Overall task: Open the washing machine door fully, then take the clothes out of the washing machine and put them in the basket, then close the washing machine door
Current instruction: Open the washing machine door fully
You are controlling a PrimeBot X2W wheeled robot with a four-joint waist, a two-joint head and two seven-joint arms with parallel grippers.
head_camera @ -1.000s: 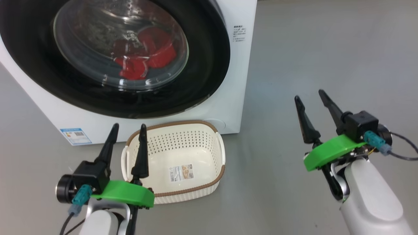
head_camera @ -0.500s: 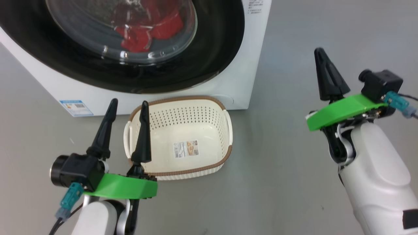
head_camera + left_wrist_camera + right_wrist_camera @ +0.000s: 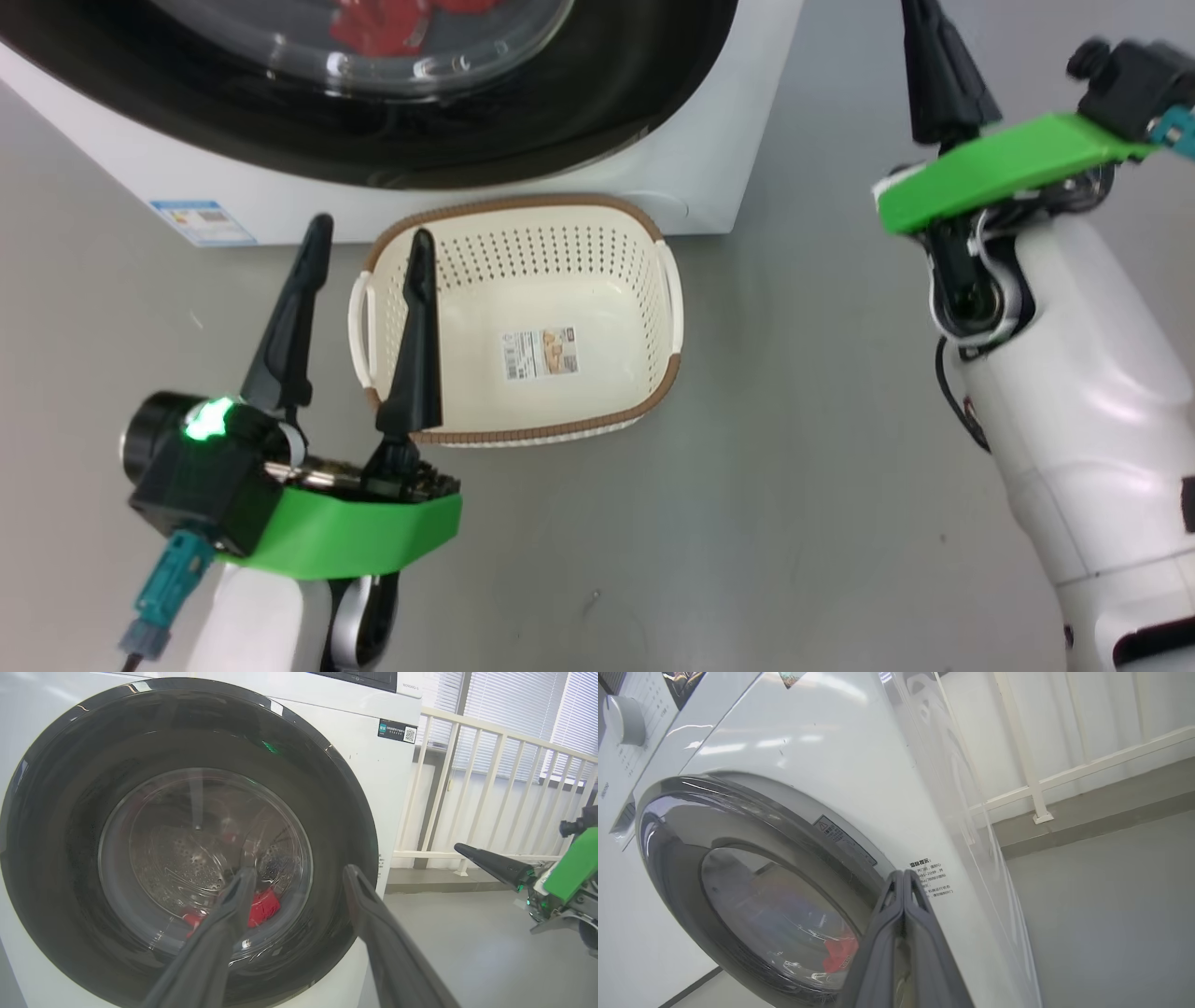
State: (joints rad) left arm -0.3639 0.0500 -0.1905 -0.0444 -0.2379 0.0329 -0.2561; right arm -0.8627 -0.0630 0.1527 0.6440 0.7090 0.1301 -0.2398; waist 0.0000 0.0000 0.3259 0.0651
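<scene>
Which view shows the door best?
Left wrist: the door shows nearly whole, face-on. Head view cuts it off above its lower arc; right wrist sees it at a steep slant, bottom cropped.

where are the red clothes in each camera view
Head view: the clothes at the top edge, left of centre, behind the glass.
Left wrist view: the clothes low in the window, near picture centre.
Right wrist view: the clothes at the window's bottom, lower left of centre.
Shared landmark: the washing machine door, its window framing them.

Door shut; red clothes inside; basket upright before machine.
</scene>
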